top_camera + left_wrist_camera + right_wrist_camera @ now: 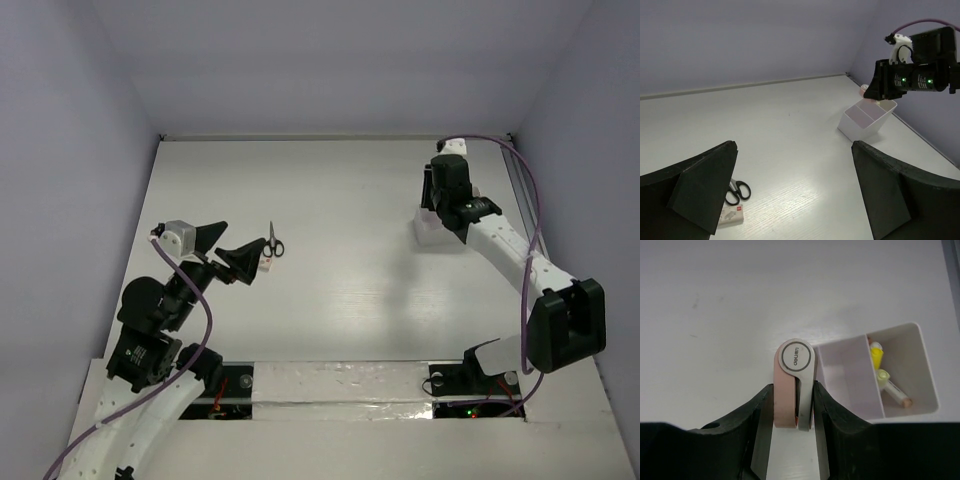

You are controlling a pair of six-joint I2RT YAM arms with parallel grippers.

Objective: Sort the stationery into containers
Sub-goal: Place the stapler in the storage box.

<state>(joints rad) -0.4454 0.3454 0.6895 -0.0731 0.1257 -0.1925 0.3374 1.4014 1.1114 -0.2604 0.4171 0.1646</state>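
My right gripper (794, 407) is shut on a pink and grey flat tool with a round printed end (794, 382), held just left of the translucent two-compartment box (845, 377). Two pens with yellow ends (879, 360) lie in the box's right compartment; the left one holds nothing. In the top view this gripper (447, 205) hangs over the box (437, 233) at the back right. My left gripper (232, 248) is open, nothing between its fingers, well above the table. Beside its left finger lie the black-handled scissors (737, 191) and a pale block (732, 215).
The right arm (912, 80) with green lights hangs over the box (867, 117) near the right wall. Purple cables run along both arms. Walls close the white table at the back and on both sides. A rail runs along the right edge (520, 185).
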